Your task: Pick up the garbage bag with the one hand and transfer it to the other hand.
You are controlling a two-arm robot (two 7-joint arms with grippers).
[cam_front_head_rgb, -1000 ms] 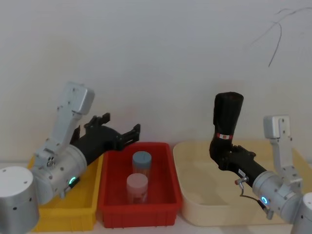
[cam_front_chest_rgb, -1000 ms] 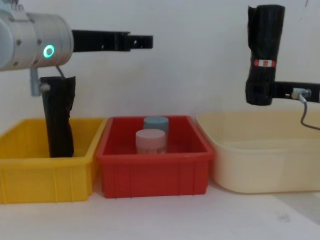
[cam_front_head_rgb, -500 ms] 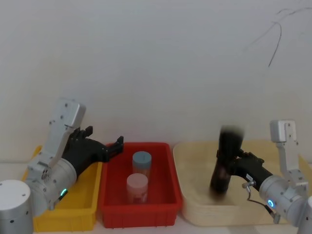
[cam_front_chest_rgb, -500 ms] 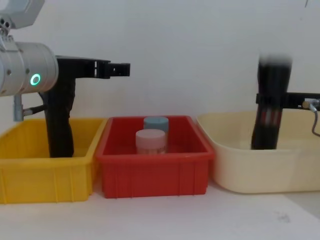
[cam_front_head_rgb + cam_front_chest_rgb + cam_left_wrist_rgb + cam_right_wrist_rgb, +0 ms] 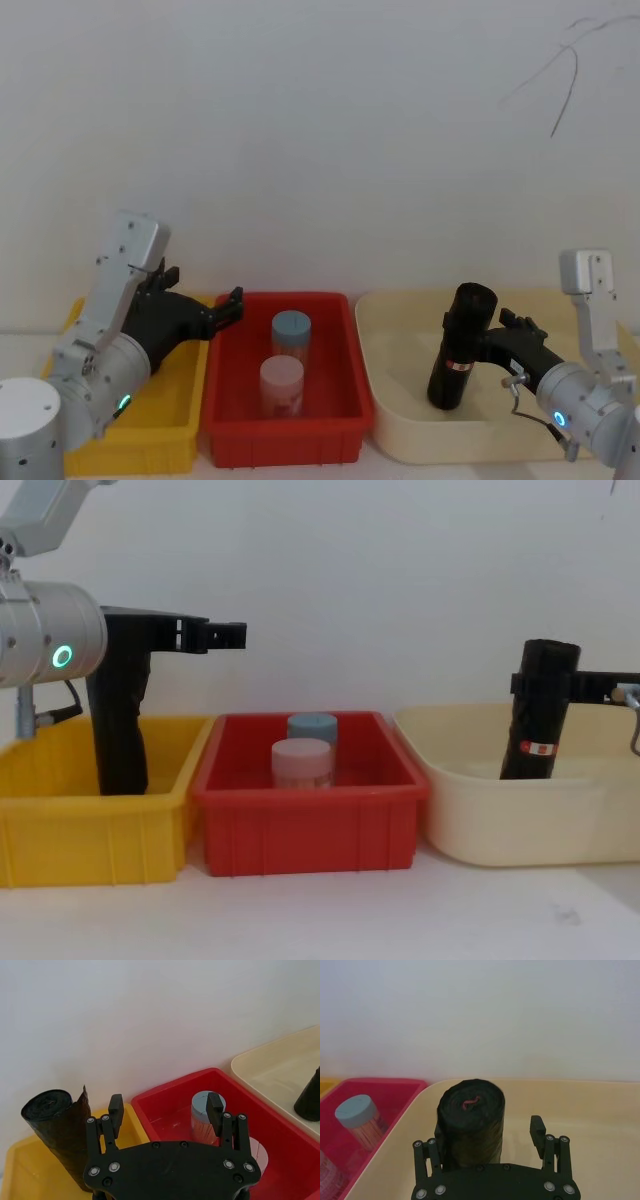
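The garbage bag [image 5: 457, 345], a black roll with a red-and-white label band low down, stands slightly tilted on the floor of the beige tub [image 5: 395, 425]. My right gripper [image 5: 487, 337] is open around its upper part. In the right wrist view one finger lies against the roll [image 5: 472, 1122] and the other finger [image 5: 536, 1130] stands clear of it. My left gripper [image 5: 213, 306] hovers open with nothing in it over the seam between the yellow bin and the red bin; its fingers [image 5: 116, 1108] are spread wide.
A second black roll with no label [image 5: 118, 730] stands in the yellow bin [image 5: 90, 830]. The red bin [image 5: 310, 830] holds a blue-lidded jar [image 5: 291, 328] and a pink-lidded jar [image 5: 281, 379]. A white wall runs close behind the bins.
The right arm came down from head height and set the garbage bag in the beige tub, then its fingers opened. The left arm dropped lower and drew back toward the yellow bin.
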